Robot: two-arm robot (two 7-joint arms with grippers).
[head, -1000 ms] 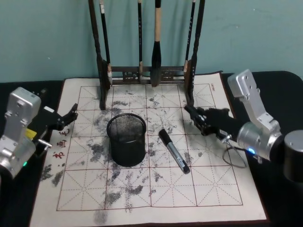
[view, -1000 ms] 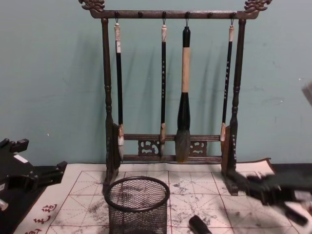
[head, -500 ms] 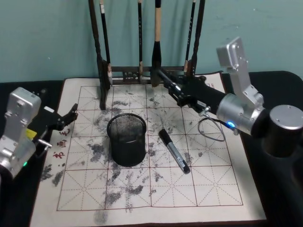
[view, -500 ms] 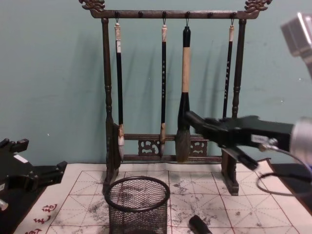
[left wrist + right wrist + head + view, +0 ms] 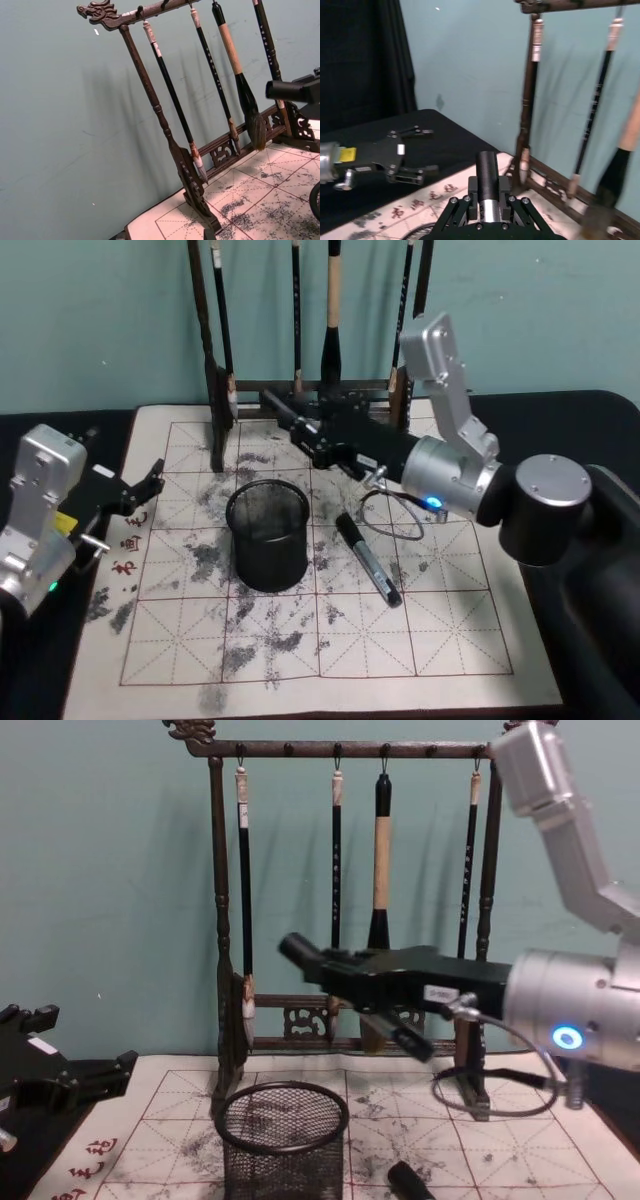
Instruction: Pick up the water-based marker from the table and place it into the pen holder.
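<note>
The pen holder (image 5: 267, 540), a black mesh cup (image 5: 283, 1145), stands on the calligraphy mat (image 5: 450, 640) left of centre. My right gripper (image 5: 310, 430) reaches leftward high above the mat, behind and above the cup, in front of the brush rack. It is shut on a black marker with a silver band (image 5: 486, 170), whose tip (image 5: 298, 950) points left. A second, similar water-based marker (image 5: 367, 558) lies on the mat just right of the cup. My left gripper (image 5: 152, 485) rests open at the mat's left edge.
A tall dark wooden brush rack (image 5: 350, 750) with several hanging brushes stands at the mat's back edge, close behind my right gripper. A loose cable (image 5: 395, 515) hangs under the right wrist above the mat. The mat's front half has free room.
My right arm has swung left and upward from the mat's right side, across the rack's front, to above the pen holder. The left arm and the marker on the mat have not moved.
</note>
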